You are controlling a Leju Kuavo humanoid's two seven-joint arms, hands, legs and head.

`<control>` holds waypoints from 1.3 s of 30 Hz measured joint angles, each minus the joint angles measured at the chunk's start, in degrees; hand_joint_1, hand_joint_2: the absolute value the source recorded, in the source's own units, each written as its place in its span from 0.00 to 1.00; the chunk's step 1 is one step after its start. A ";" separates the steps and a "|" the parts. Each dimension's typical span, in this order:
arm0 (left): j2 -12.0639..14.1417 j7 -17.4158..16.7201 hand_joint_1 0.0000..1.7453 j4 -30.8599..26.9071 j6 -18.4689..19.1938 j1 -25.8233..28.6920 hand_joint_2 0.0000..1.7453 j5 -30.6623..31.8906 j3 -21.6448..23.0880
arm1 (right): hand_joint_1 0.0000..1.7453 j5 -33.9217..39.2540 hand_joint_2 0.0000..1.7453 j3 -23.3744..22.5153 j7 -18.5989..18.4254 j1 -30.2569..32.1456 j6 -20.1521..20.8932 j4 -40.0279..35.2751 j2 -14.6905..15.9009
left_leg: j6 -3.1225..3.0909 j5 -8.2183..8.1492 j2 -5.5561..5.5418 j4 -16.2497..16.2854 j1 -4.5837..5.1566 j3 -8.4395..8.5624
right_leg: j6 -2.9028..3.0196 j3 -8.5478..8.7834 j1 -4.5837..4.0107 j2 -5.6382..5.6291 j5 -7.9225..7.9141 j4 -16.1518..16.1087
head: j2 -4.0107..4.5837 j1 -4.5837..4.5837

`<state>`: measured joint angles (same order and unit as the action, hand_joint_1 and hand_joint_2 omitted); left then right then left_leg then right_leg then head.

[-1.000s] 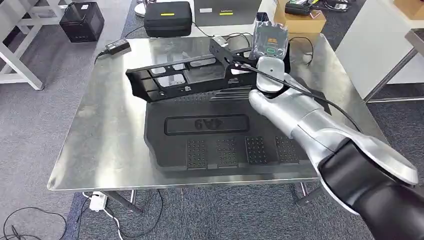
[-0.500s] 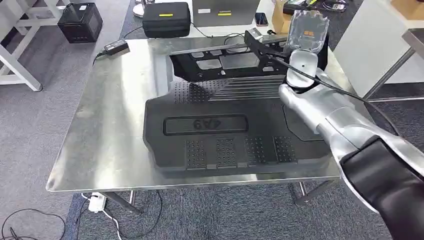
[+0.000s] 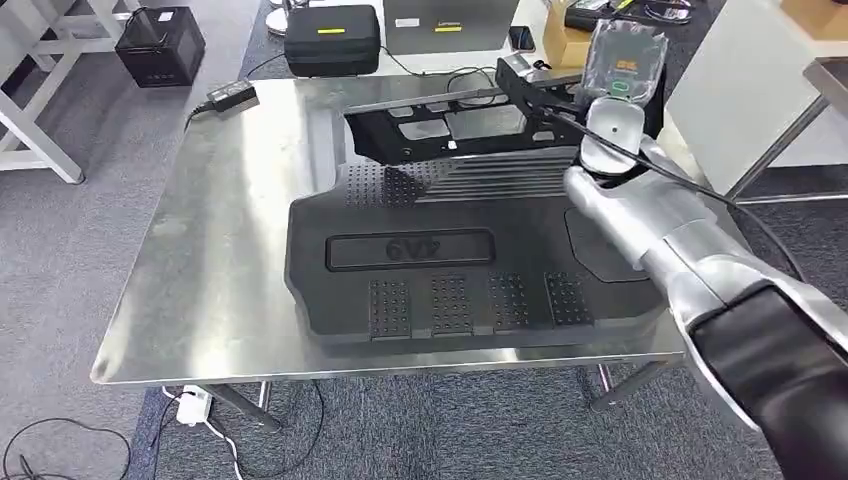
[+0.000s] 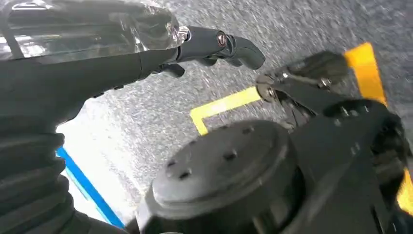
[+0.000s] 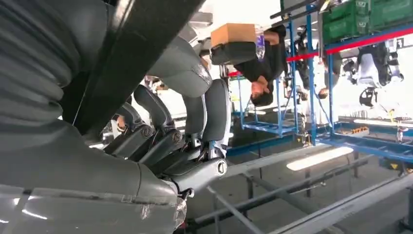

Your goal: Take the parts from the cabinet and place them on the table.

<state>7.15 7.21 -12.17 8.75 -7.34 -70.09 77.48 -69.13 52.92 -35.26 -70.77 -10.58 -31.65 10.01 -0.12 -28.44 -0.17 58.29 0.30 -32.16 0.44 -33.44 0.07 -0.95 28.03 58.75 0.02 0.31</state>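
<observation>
Since half a second ago my right arm has barely shifted, and the black frame part has stayed over the far side of the table, well right of where it hung 1 second ago. My right hand grips this long, slotted frame at its right end; in the right wrist view my fingers curl around a dark bar of it. In the head view the frame stretches leftward from my wrist, above the far edge of the large black moulded panel that lies flat on the steel table. I cannot tell whether the frame touches the panel or hangs just above it. My left hand hangs over grey floor with yellow tape, fingers curled in with nothing between them. A black case stands on the floor beyond the table, and a power adapter lies at the table's far left corner.
</observation>
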 joint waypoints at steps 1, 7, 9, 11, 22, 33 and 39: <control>-0.07 0.30 0.00 -0.24 0.48 -0.01 1.00 0.07 0.02 | 1.00 0.11 1.00 -0.15 0.00 0.07 0.00 -0.17 0.00 | 0.00 0.00 0.00 0.00 0.00 0.00 | 0.00 0.00 0.00 0.00 0.00 0.00 | 0.00 -0.02; -0.28 0.15 0.00 -0.74 1.02 -0.01 1.00 0.22 0.02 | 0.00 0.09 0.00 -0.72 0.00 0.11 -0.09 -0.33 -0.02 | 0.00 0.00 0.00 0.00 0.00 0.00 | 0.00 0.00 0.00 0.01 0.00 0.00 | 0.00 0.00; -0.28 -0.31 0.00 -0.74 1.02 0.02 1.00 0.22 0.02 | 0.00 0.09 0.00 -0.81 -0.02 0.12 -0.09 -0.48 0.00 | 0.00 0.00 -0.01 0.00 0.00 0.00 | 0.00 0.00 0.00 0.01 0.00 0.00 | 0.00 0.00; -0.28 -0.55 0.00 -0.74 1.07 0.02 1.00 0.22 0.02 | 0.00 0.09 0.00 -0.90 0.00 0.12 -0.09 -0.63 0.02 | 0.00 0.00 0.00 0.00 0.00 0.00 | 0.00 0.01 0.00 0.01 0.00 0.00 | 0.00 -0.02; -0.28 0.00 0.00 -0.74 0.92 0.03 0.00 0.00 0.02 | 0.00 0.39 0.00 -1.03 0.00 0.12 -0.09 -0.74 0.02 | 0.00 0.00 0.00 -0.01 0.00 0.01 | 0.00 0.01 0.00 0.01 0.00 0.00 | 0.00 0.00; -0.28 -0.48 0.00 -0.74 0.83 0.03 0.00 -0.13 0.02 | 0.00 1.81 0.00 -1.03 0.00 0.14 0.10 -0.74 0.02 | 0.00 0.00 0.00 -0.01 -0.01 0.00 | 0.00 0.01 0.00 0.01 0.01 0.00 | 0.00 0.00; -0.28 -0.55 0.00 -0.74 1.29 0.03 0.00 -0.26 0.02 | 0.00 10.70 0.00 -1.03 1.48 -0.32 11.46 -0.52 -0.92 | 0.00 0.00 -0.03 -0.04 0.01 0.00 | 0.00 0.03 0.00 0.02 0.00 0.00 | 0.00 0.00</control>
<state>6.86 6.67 -12.92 10.03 -7.31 -70.36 77.50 -58.43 51.89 -33.77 -71.09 0.88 -32.17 9.09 -0.12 -28.44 -0.20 58.26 0.31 -32.16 0.44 -33.42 0.08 -0.93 28.03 58.75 0.02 0.31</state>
